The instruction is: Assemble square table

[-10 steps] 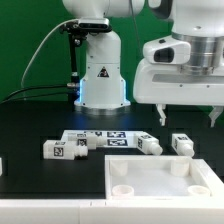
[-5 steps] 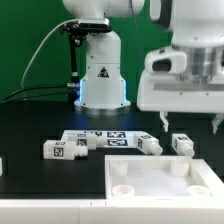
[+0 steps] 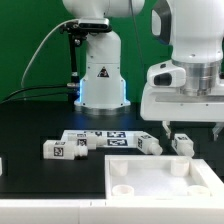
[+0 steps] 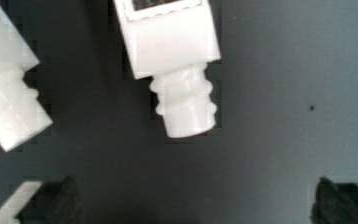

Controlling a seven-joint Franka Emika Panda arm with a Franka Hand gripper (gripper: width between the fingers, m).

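Observation:
The square table top [image 3: 165, 180] lies flat at the front of the exterior view's right, with round corner sockets showing. White tagged legs lie on the black table: two [image 3: 57, 149] at the left, one [image 3: 147, 143] behind the top, one [image 3: 183, 144] at the right. My gripper [image 3: 191, 130] hangs open above the right leg, touching nothing. In the wrist view a leg [image 4: 179, 62] with its threaded end lies ahead of my open gripper [image 4: 194, 200], and another leg [image 4: 11, 80] lies beside it. The dark fingertips [image 4: 43, 200] are wide apart and empty.
The marker board [image 3: 100, 137] lies flat behind the legs. The big white robot base [image 3: 101, 70] with a triangle mark stands at the back. A green wall and cables are behind it.
My gripper has moved down and toward the exterior view's right, coming lower over the right leg. The parts on the table have not moved.

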